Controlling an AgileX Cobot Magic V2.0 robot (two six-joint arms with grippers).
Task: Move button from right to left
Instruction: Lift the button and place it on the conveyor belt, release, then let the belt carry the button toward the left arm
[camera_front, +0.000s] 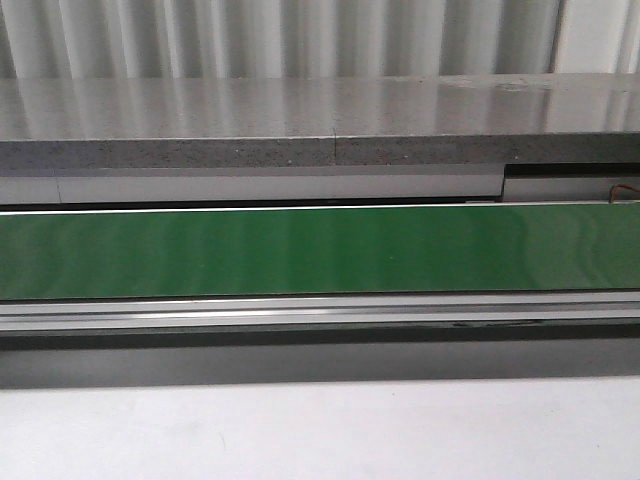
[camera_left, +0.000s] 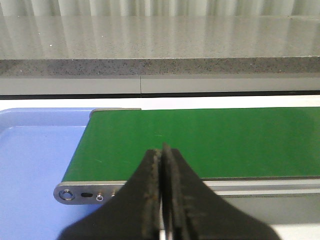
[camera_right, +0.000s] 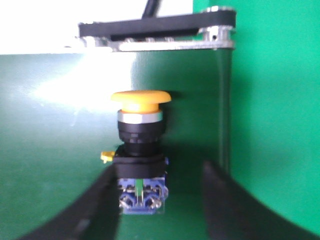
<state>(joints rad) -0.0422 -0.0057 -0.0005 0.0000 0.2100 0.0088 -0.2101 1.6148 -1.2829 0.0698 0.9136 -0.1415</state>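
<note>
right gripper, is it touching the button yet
Cannot tell. In the right wrist view the right gripper is open around the button: one finger stands clearly apart, while the other finger overlaps the blue base with no visible gap.

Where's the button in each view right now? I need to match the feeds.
Front view: not in it; only bare green belt shows.
Left wrist view: not in it; the shut left gripper hangs over the belt's end.
Right wrist view: the button sits centre frame, between the open right gripper's fingers.
Shared landmark: the green belt, seen in all three.
</note>
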